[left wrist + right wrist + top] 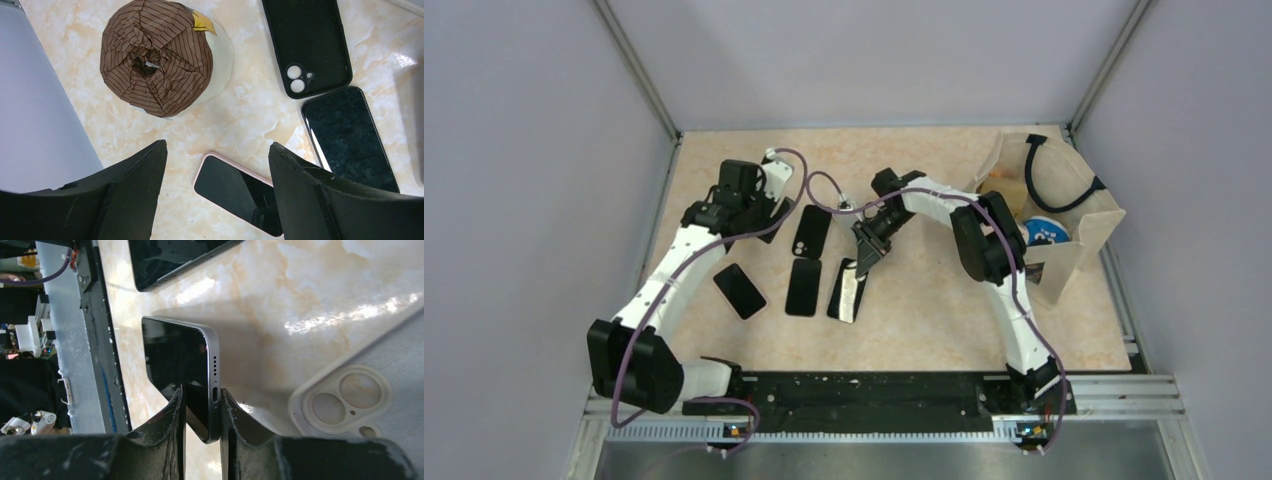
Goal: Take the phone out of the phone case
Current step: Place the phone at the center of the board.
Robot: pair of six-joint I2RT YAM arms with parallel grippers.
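1. The right tool [202, 391] is letting go of the bottom end of a grey phone [195, 355], with one finger beside each face. The phone is bare of any case, and its port and speaker holes show between the fingers.
2. A pale grey phone case [360, 405] lies flat on the counter [300, 285] just beside that phone, its camera cut-outs showing.
3. The left tool [216, 150] hovers with its fingers wide apart, gripping nothing, above a pink-edged phone [235, 187].
4. A black phone case [307, 42] lies flat, the counter visible through its camera holes. A dark phone [350, 140] lies just beside its end.
5. A brown striped paper wrapper [155, 55] sits near the side wall.
6. At the counter's right edge an open paper bag [1084, 240] with a black handle holds a blue-and-white round item [1046, 232].
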